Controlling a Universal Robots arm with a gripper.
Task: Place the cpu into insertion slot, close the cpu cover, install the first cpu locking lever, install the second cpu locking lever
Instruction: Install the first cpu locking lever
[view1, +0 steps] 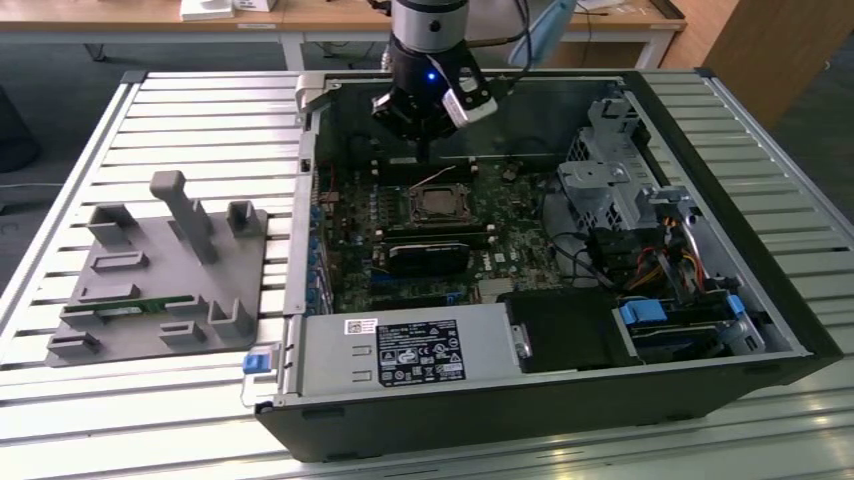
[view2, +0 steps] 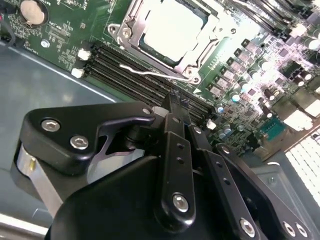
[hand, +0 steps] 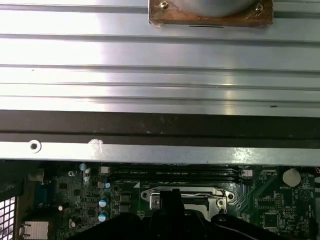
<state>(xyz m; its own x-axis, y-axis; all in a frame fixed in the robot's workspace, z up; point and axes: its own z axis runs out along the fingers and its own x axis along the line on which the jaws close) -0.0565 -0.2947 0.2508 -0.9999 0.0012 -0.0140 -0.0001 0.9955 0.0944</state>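
At the exterior view's left, a grey fixture block (view1: 160, 265) is resting on the slatted table (view1: 200, 110). Centrally, the gripper (view1: 424, 158) is hovering above the motherboard (view1: 514, 255), fingers closed together, gripping nothing. Near its tips, the cpu (view1: 437, 205) is sitting in the insertion slot (view1: 411, 207), with the cpu cover (view2: 131, 25) lying flat around it.

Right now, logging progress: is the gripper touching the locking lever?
Cannot tell. In the second wrist view the gripper ends beside the locking lever; no plain gap.

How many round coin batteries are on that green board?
1. The battery sits near the edge of the board, by the memory slots; the gripper may hide others.
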